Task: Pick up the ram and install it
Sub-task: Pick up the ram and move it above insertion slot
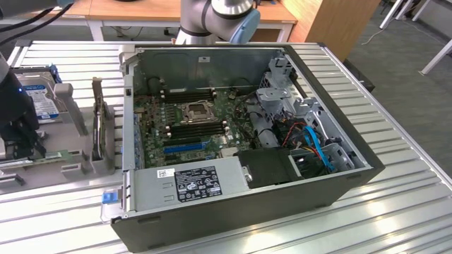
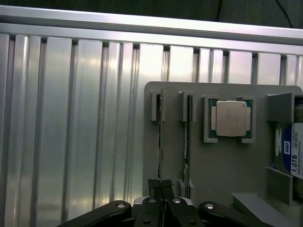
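"Two thin green sticks stand on edge in and above the grey holder (image 2: pixel 222 179), yes?"
"Yes, parallel, only one of them in its narrow slot. The ram (image 2: pixel 160 137) is the one nearer to the holder's outer edge. The second stick (image 2: pixel 188 137) stands just beside it, toward the square, metal-topped processor (image 2: pixel 231 118)."
"And the claw?"
"The gripper (image 2: pixel 161 187) has its black fingers drawn together on the upper edge of the ram, which is lifted out of its slot."
"What lies beyond the processor?"
"A hard drive (image 2: pixel 291 156) with a blue and white label."
"And around?"
"The holder is matte and blocky. It lies on a shiny ribbed aluminium table (image 2: pixel 71 132), at the exterior view's left of the open black computer case (image 1: pixel 233 211), where the motherboard (image 1: pixel 190 127) lies flat."
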Available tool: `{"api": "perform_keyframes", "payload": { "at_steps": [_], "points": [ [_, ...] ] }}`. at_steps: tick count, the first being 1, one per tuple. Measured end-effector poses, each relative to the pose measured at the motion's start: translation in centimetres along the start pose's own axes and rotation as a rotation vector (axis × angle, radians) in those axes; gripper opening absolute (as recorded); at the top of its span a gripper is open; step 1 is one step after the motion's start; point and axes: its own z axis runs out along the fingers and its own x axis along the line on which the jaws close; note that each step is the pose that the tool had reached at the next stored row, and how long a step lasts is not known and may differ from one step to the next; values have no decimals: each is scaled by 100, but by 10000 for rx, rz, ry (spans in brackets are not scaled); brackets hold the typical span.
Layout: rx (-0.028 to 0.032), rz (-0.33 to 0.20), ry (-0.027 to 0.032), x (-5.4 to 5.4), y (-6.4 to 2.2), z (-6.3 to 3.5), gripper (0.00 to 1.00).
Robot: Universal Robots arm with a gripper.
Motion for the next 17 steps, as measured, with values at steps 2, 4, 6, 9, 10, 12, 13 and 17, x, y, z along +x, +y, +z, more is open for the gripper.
{"api": "perform_keyframes", "payload": {
  "at_steps": [2, 4, 6, 9, 10, 12, 13, 17],
  "points": [
    [0, 0, 1, -1, 1, -42, 11],
    [0, -1, 0, -2, 1, -86, 11],
    [0, 0, 0, -4, 2, -133, 11],
    [0, -1, 0, -5, 2, -201, 11],
    [0, 0, 0, -6, 2, -218, 11],
    [1, -1, -1, -7, 2, -253, 11],
    [0, 0, 0, -8, 3, -274, 11],
    [0, 0, 4, -10, 3, -358, 11]
  ]
}}
